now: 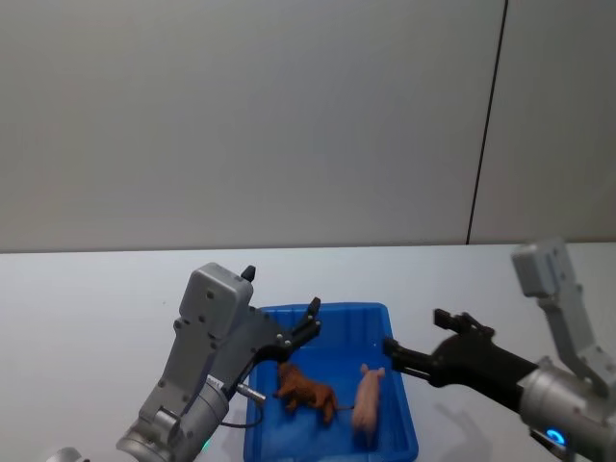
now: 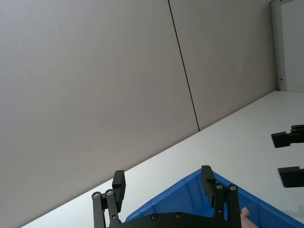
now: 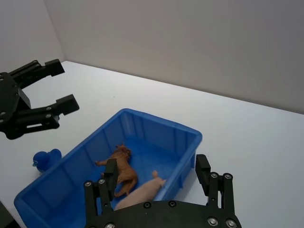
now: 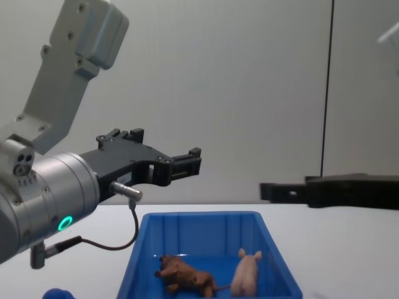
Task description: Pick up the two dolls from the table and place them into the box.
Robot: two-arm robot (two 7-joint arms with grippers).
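1. Since nothing sits between its fingers, the left gripper [image 2: 162,176] stands with its jaws spread wide and empty. It hangs in the air over the left part of the box [image 3: 161,121], pointing across it.
2. The right gripper [image 1: 416,332] gapes just as wide and also holds nothing. It hovers above the table [image 1: 77,298] just off the box's right side, aimed inward toward the other gripper.
3. I judge that both are held high and unclenched because there is nothing left to carry. Held clear of the walls like this, neither can knock the box or what lies in it.
4. The lion [image 1: 306,390] lies on the box floor, below the left jaws and well apart from them. It has tipped over onto its side.
5. The pig [image 1: 367,404] lies just beside the lion, nearer the right wall. It is lower than the right jaws and on their inner side, with the wall between them.
6. Outside the box, near its left wall, a small blue duck [image 3: 46,159] rests on the table; it is no part of the job.
7. With both dolls inside the box, the task looks finished, and drawing the arms back seems all that remains.
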